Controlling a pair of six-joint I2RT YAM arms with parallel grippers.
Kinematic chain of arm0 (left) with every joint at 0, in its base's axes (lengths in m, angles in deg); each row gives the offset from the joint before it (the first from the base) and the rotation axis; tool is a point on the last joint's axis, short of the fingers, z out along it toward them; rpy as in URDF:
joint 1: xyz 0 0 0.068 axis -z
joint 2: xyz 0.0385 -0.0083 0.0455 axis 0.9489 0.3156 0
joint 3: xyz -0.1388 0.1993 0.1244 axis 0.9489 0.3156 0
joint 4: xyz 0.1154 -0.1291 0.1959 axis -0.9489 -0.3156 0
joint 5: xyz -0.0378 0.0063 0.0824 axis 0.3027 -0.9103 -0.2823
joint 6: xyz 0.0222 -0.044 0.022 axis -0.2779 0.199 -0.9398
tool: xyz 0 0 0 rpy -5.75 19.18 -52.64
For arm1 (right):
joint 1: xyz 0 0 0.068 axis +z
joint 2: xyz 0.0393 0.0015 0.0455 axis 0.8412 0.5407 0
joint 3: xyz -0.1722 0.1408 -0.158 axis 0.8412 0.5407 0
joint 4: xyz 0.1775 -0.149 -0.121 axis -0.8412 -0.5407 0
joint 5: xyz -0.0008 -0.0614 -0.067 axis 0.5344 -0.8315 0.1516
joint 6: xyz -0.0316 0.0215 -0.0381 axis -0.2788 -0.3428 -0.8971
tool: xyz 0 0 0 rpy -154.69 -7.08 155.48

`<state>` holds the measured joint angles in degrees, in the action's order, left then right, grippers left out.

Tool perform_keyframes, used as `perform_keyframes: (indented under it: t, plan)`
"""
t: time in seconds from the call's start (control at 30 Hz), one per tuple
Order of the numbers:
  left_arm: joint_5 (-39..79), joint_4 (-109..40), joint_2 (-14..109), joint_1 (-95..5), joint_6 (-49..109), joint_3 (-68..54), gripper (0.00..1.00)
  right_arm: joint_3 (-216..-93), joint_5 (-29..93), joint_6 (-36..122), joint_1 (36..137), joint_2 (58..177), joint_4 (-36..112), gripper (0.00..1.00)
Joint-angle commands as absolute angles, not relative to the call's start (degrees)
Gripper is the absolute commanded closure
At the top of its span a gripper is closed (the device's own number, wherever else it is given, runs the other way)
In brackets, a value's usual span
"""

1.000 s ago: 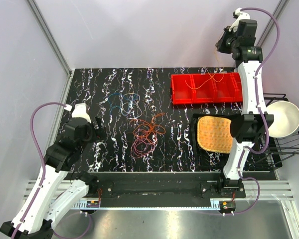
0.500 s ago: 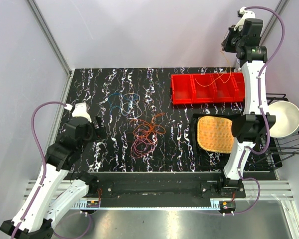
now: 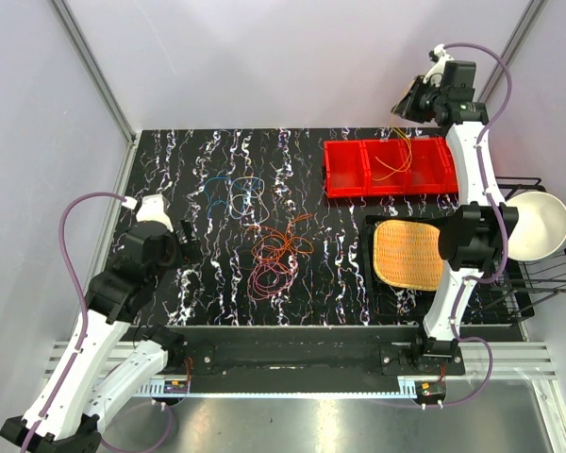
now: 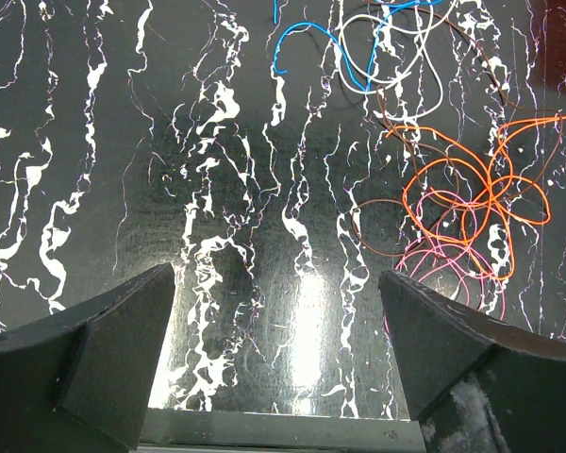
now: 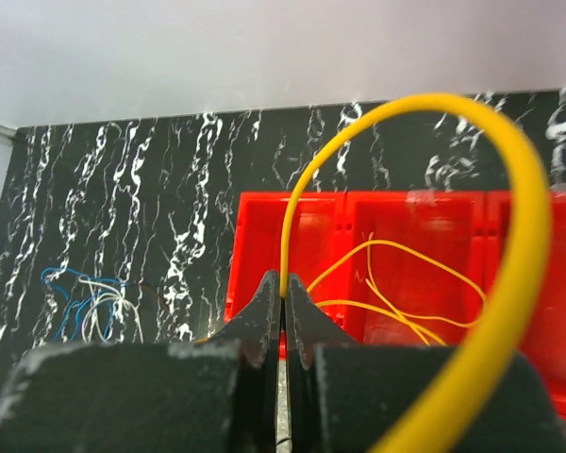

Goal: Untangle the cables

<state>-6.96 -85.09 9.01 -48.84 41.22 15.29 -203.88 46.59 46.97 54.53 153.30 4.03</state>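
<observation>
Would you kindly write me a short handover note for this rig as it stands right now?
Right hand: shut on the yellow cable, raised over the red tray, cable's tail hanging into it.
Left hand: open, empty, low over the table.
Done: yellow cable clear of the pile.
Left: blue cable, orange cable and pink cable lie tangled mid-table; separate them.

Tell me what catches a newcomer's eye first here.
The right gripper, raised above the red tray at the far right of the table, pinches a yellow cable trailing into it. Mid-table lies a knot of orange and pink cables, the open left gripper hovering to its left.
</observation>
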Motion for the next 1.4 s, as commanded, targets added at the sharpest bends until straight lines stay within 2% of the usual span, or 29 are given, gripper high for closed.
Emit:
perform_keyframes:
  t: [0.0, 0.43, 0.77, 1.33, 1.37]
  plan:
    - [-8.54, -82.3, 8.89, -49.1, 41.55, 15.89, 0.07, -200.47, 52.68, 50.59, 54.72, 152.5, 10.64, 1.0]
    - [-8.45, -82.39, 8.72, -49.63, 41.55, 15.89, 0.07, -195.89, 50.32, 49.89, 55.25, 156.45, 12.84, 1.0]
    - [-7.84, -82.04, 8.89, -50.34, 41.29, 15.89, 0.07, -190.71, 43.82, 49.89, 55.34, 160.23, 12.4, 1.0]
    - [-6.87, -81.69, 8.54, -51.21, 40.85, 16.07, 0.07, -190.7, 38.8, 51.3, 56.3, 165.15, 4.67, 1.0]
    - [-6.96, -81.69, 8.45, -51.21, 40.85, 16.07, 0.07, -192.01, 38.72, 51.3, 56.39, 166.2, 3.97, 0.97]
